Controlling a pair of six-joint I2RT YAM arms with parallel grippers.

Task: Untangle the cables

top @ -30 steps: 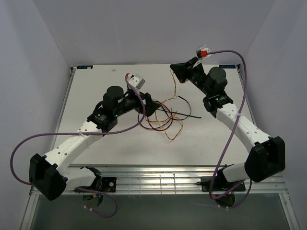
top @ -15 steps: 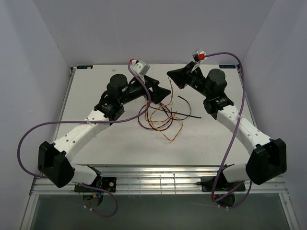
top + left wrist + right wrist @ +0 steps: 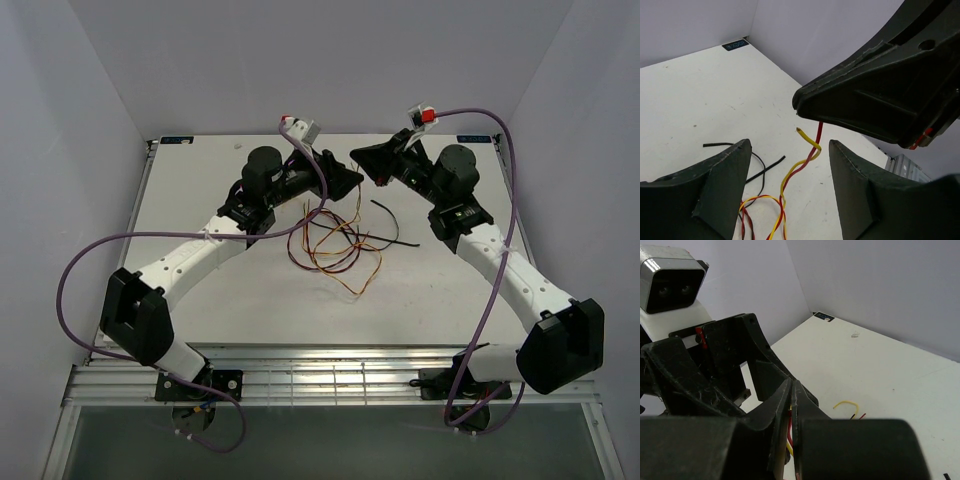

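**Two robot arms met tip to tip above a loose tangle of thin cables**

Seen from above, the two arms rose from the near edge of a white table and leaned inward toward each other. Between them, near the middle of the table, lay the cables. They were thin red, yellow and black wires looped loosely over one another. One black wire ran out of the heap to the right and lay flat on the surface.

Just beyond the heap, the left gripper and the right gripper pointed at each other, very close together above the table.

The left wrist camera showed that gripper's two dark fingers spread well apart, holding nothing. Through the gap between them, a red wire and a yellow wire rose from the table, twisted together. The red wire ran up into the tip of the right gripper. The yellow wire's free end bent away just below that tip.

The right wrist camera showed its own fingers pressed together, with only a thin slit between them. A red strand of the cables was pinched in that slit. Just past them stood the left gripper's black body, with its grey camera box above it. Farthest away were the back of the table and the pale blue-grey walls.
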